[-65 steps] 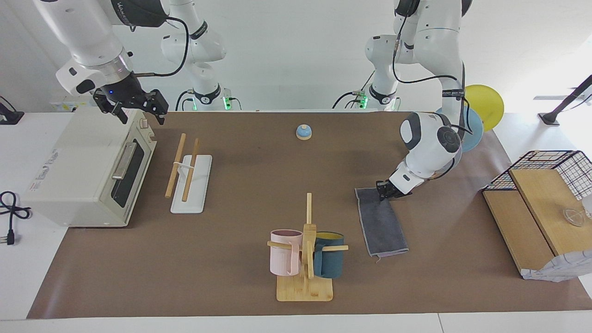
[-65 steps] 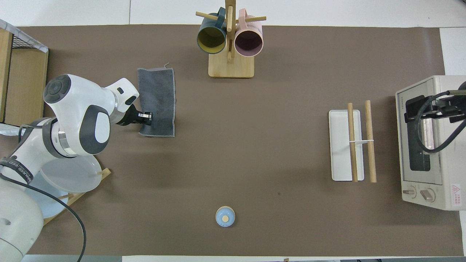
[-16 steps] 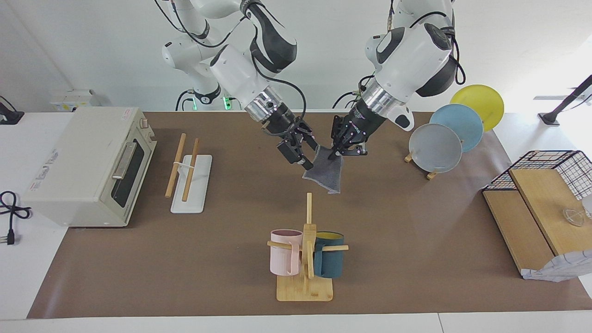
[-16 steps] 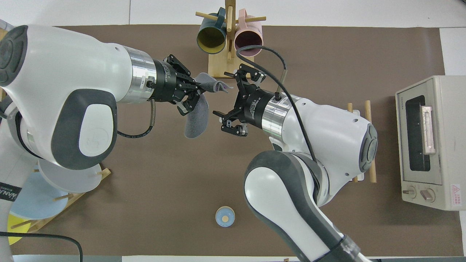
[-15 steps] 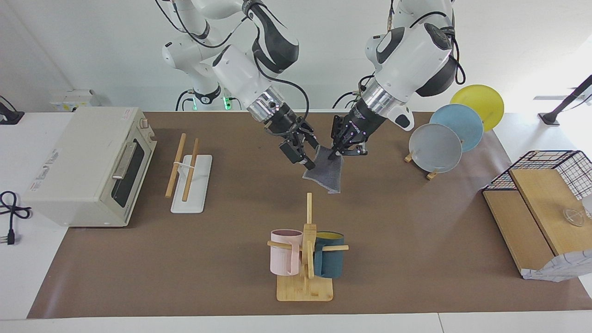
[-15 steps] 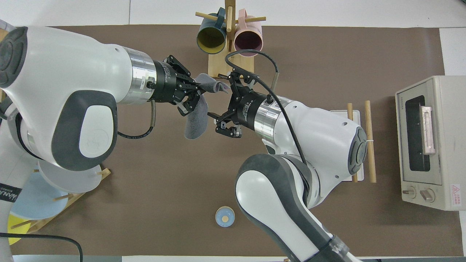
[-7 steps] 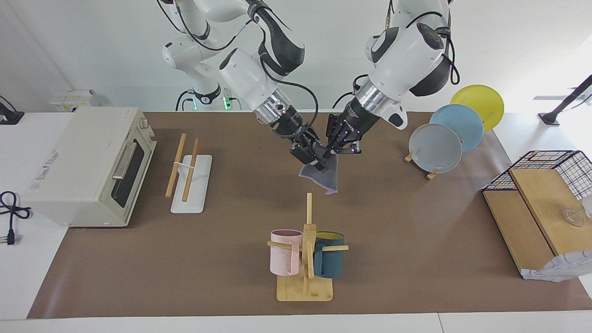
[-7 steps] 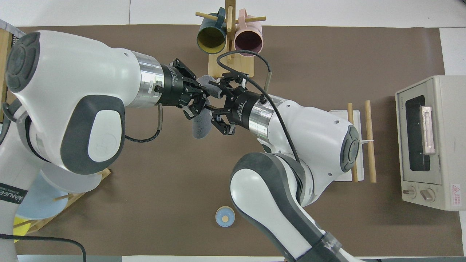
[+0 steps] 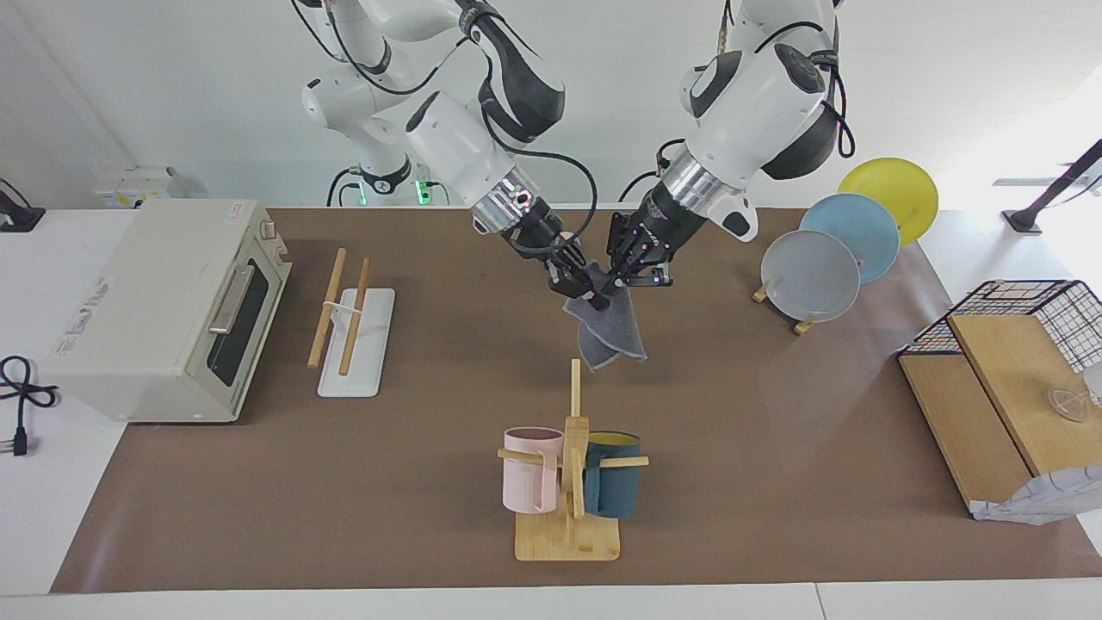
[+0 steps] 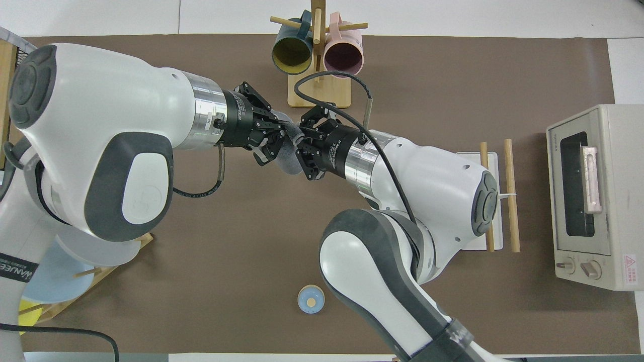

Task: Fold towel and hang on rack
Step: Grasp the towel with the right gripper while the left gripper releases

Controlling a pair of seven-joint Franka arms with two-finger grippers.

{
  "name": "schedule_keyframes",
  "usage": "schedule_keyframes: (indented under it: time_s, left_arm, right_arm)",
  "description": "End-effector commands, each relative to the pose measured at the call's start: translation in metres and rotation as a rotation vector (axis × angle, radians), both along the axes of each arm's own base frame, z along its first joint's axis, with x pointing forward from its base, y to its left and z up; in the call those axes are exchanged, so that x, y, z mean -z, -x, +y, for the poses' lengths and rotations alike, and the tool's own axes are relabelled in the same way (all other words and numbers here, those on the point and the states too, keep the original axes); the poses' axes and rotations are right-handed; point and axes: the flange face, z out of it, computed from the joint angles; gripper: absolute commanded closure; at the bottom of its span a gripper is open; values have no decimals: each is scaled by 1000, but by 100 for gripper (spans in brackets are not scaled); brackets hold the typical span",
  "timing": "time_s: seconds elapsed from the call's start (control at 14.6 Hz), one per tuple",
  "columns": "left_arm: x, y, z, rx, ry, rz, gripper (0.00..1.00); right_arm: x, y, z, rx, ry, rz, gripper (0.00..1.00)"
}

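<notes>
**Towel held in mid-air over brown tabletop**

Left end effector (image 9: pixel 622 277) and right end effector (image 9: pixel 585 288) both clamped on the top of the towel (image 9: pixel 609 331), hanging grey over the tabletop (image 9: pixel 430 448) middle. Rack (image 9: pixel 349 323) well apart, beside the toaster oven (image 9: pixel 164 310) toward the right arm's end. White wall above.

Between my two grippers and the rack (image 9: pixel 353 323) the brown mat (image 9: pixel 448 344) lies bare, an open lane toward the right arm's end. The mug tree (image 9: pixel 570 465) stands farther out under the towel (image 9: pixel 609 331); the toaster oven (image 9: pixel 164 310) crowds the rack.
</notes>
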Motion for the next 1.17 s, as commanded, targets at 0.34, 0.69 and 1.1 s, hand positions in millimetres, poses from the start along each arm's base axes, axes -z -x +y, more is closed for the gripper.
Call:
schedule_keyframes:
  time_s: [0.34,0.69,1.1]
  left_arm:
    - [3,16,5,31,-16,-28,0]
    - [38,23,52,255,-108,-150,0]
    - [56,-1,139,464,-185,-295,0]
  right_arm:
    - [-9,11,-10,-335,147,-57,100]
    - [-4,23,-76,-854,509,-98,100]
    - [17,3,-222,-1140,661,-122,100]
